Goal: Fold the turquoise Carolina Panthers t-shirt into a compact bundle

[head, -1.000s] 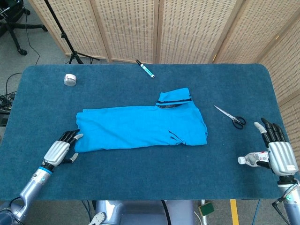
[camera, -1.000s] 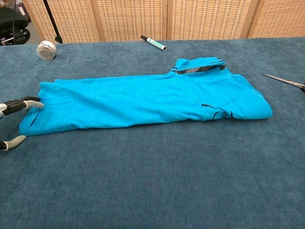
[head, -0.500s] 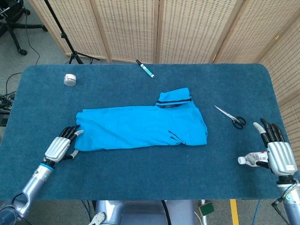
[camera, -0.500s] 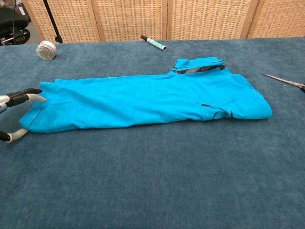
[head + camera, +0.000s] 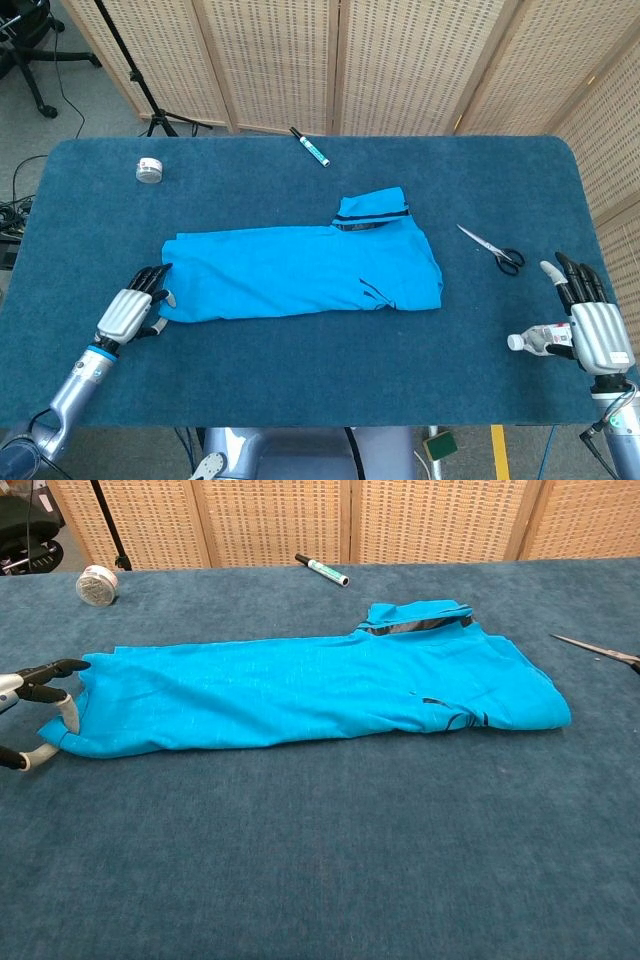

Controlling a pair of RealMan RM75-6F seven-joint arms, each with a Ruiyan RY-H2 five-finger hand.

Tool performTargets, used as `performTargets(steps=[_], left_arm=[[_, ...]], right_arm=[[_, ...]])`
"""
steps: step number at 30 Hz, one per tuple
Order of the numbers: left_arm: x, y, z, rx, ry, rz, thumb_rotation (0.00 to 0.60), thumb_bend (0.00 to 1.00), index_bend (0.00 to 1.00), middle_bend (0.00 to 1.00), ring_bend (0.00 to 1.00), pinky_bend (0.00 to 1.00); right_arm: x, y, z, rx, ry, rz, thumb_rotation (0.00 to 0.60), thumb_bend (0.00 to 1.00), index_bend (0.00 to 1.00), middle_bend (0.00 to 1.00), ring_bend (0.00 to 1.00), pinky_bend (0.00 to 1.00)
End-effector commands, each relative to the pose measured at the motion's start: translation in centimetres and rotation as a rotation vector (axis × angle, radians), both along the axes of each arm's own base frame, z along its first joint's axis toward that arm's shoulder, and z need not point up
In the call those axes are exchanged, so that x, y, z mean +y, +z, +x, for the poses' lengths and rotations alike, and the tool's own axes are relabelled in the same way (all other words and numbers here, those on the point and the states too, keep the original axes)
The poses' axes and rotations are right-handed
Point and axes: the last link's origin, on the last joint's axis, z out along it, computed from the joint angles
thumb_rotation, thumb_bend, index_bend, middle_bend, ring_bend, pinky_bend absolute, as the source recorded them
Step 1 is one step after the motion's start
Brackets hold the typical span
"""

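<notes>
The turquoise t-shirt [image 5: 300, 265] [image 5: 310, 685] lies folded into a long band across the middle of the blue table, its dark-trimmed collar end to the right. My left hand [image 5: 128, 313] [image 5: 40, 715] is at the shirt's left end. Its index finger is curled toward the thumb, with a fingertip touching the hem and the thumb low beside the near corner. I cannot see a firm grip on the cloth. My right hand [image 5: 588, 325] rests at the near right of the table, fingers extended and holding nothing; the chest view does not show it.
A small plastic bottle [image 5: 532, 342] lies against my right hand. Scissors [image 5: 495, 250] [image 5: 600, 650] lie right of the shirt. A marker [image 5: 310, 146] [image 5: 322, 569] is at the far edge and a tape roll [image 5: 149, 170] [image 5: 97, 584] at the far left.
My left hand has drawn its fingers closer onto the shirt's left hem, and the near corner has shifted slightly away from me. The right hand has stayed put.
</notes>
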Motion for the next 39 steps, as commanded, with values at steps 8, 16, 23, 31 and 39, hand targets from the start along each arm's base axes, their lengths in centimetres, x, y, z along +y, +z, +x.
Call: performTargets(steps=[8,16,23,31,39], left_arm=[[0.9,0.6,0.3,-0.005,0.0,0.036,0.6,0.51,0.75,0.0,0.0,0.0],[1.2,2.1,-0.6,0.066,-0.001,0.022,0.6,0.54,0.81,0.0,0.0,0.0],[0.9,5.4,-3.0,0.171,0.04,0.014,0.6,0.54,0.81,0.0,0.0,0.0],[0.3,9.3,-6.0,0.252,0.121,0.057,0.6,0.54,0.82,0.0,0.0,0.0],[-0.8,14.6,-11.0,0.337,0.3,0.123,0.6,0.54,0.82,0.0,0.0,0.0]], right_arm=[[0.0,-0.1,0.0,-0.002,0.002,0.004,0.6,0.0,0.03,0.0,0.0,0.02],[0.0,-0.1,0.0,-0.003,0.003,0.006,0.6,0.0,0.03,0.0,0.0,0.02],[0.0,-0.2,0.1,-0.002,0.006,0.009,0.6,0.0,0.03,0.0,0.0,0.02],[0.1,-0.3,0.2,0.0,0.008,0.011,0.6,0.0,0.03,0.0,0.0,0.02],[0.2,-0.6,0.4,0.003,0.01,0.016,0.6,0.0,0.03,0.0,0.0,0.02]])
